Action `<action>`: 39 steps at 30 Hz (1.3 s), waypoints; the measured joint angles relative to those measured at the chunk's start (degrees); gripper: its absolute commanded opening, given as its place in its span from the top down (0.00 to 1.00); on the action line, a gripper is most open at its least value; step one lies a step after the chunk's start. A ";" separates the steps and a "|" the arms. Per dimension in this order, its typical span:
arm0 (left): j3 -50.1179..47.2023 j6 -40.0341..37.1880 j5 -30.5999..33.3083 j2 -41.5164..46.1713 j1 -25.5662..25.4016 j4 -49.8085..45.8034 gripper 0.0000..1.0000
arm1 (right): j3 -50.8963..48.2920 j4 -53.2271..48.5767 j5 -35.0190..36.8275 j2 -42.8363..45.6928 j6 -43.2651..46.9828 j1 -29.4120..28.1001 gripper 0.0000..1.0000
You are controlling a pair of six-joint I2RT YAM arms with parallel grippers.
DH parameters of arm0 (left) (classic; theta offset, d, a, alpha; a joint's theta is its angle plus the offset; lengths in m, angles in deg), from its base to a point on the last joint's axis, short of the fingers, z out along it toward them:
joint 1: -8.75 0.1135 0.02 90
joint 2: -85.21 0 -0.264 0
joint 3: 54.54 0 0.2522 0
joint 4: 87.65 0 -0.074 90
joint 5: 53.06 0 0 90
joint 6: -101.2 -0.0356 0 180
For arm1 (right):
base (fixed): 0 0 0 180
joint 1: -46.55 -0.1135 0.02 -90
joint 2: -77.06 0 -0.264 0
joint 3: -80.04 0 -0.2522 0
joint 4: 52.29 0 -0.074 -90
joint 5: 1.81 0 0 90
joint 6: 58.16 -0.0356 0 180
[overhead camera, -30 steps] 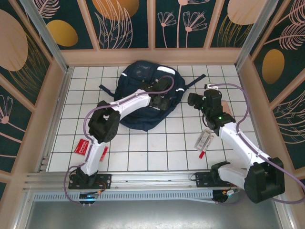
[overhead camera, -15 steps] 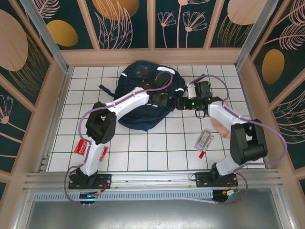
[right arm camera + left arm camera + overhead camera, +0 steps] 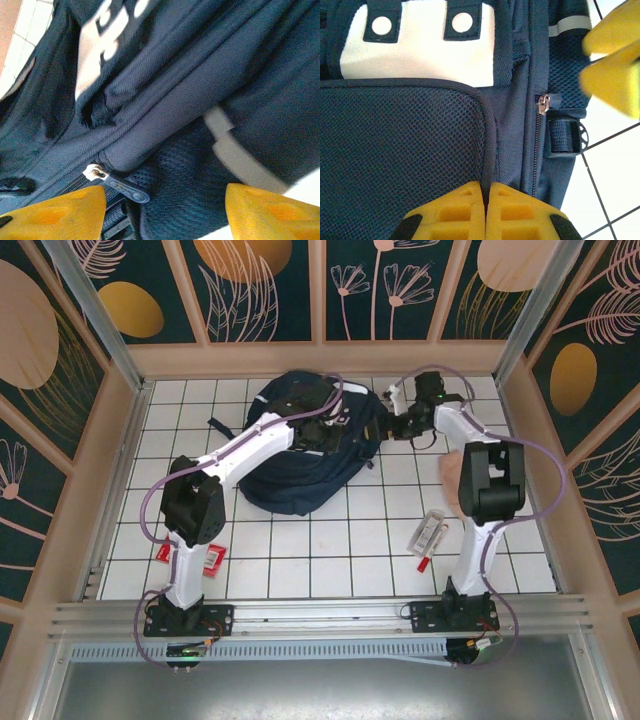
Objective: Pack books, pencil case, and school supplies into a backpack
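**While the left fingers [image 3: 455,212] clamp the backpack [image 3: 300,475], the right fingers [image 3: 55,212] arrive at its zip**

Where they stood half apart a second ago, the left fingers are now pressed together at the bottom of the left wrist view. The piped edge of the mesh pocket [image 3: 395,145] runs straight into the line where they meet, so they appear to be nipping that fabric. The right fingers are apart, one in each lower corner of the right wrist view. The silver zip slider [image 3: 96,172] and its dark pull tab sit between them, nearer the left-hand one and, as far as I can tell, untouched.

In the overhead view the right arm [image 3: 487,480] has swung away from the right half of the tabletop [image 3: 300,560], where it hung a second ago. It now reaches the backpack's right edge, in the upper middle of the frame. The left arm [image 3: 250,445] has stretched further across the bag.

The swing leaves the pencil case [image 3: 450,475] more exposed, right of centre and just beside the right arm. Below it lie the packet [image 3: 430,532] and the pen [image 3: 423,563]. The red booklet [image 3: 170,552] sits at lower left, partly behind the left arm. All of these are still out on the tabletop, apart from the bag.

My reading is that the opening step is in hand: one arm pins the fabric so the other can draw the slider. The zip looks shut, so packing proper has not begun. The right fingers will need to close squarely on that small tab, or it may slip out of them.
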State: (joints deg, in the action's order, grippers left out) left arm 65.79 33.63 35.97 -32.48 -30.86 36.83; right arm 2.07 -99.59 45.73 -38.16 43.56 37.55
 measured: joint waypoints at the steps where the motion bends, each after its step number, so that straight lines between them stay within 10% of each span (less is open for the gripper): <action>1: -0.02 -0.02 -0.35 0.00 0.11 0.00 1.00 | -0.55 -0.17 -0.20 -0.15 0.33 -0.72 0.36; 23: -1.97 -0.07 -5.33 1.29 1.05 0.92 1.00 | 4.87 -13.92 -3.78 -6.29 34.95 -2.93 0.41; 31: -1.99 -0.04 -6.56 1.31 1.05 0.79 1.00 | 4.48 -13.25 -4.92 -6.19 42.34 -4.42 0.84; 39: -1.99 0.00 -7.72 1.31 1.05 -0.57 1.00 | -2.10 -9.27 -6.10 -2.03 46.38 -4.11 0.95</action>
State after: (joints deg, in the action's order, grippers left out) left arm 63.80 33.63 28.25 -31.17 -29.81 36.27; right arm -0.03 -108.86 39.64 -40.20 89.94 33.44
